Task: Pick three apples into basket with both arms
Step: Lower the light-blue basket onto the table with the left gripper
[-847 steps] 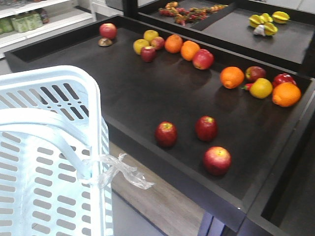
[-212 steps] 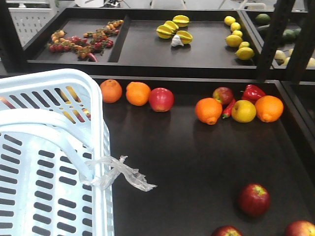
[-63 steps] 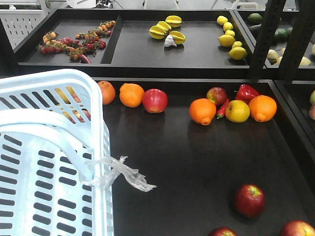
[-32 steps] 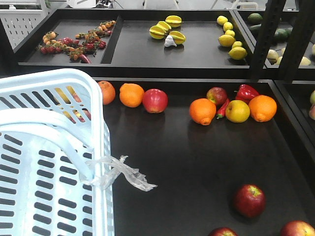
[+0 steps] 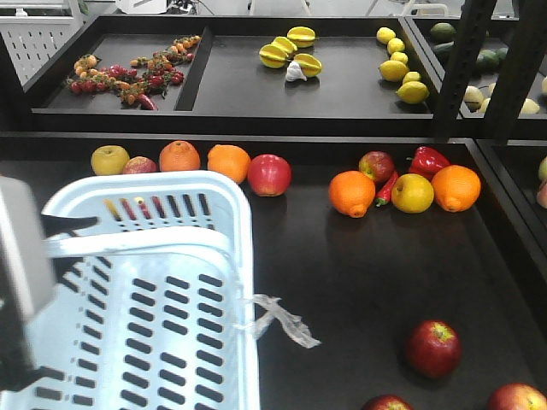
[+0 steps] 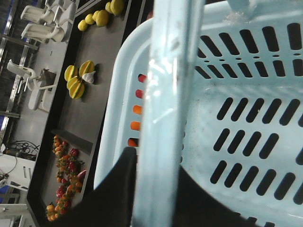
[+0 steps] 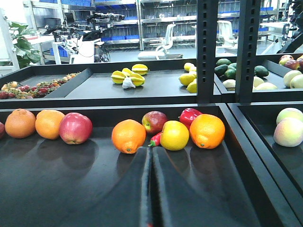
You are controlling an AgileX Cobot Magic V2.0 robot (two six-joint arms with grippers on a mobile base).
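On the black tray [image 5: 342, 273], oranges [image 5: 228, 162] sit behind the basket [image 5: 145, 182] the left hand [image 6: 156, 184] grips; right hand [image 7: 151, 156] clenched.

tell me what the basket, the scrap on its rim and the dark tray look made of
basket: moulded plastic, pale blue, slightly glossy; even slots and a soft sheen suggest it.
scrap: thin clear plastic film, crinkled and see-through.
tray: dark, smooth, semi-matt board, maybe painted wood or laminate; faint reflections, but the look leaves it open.
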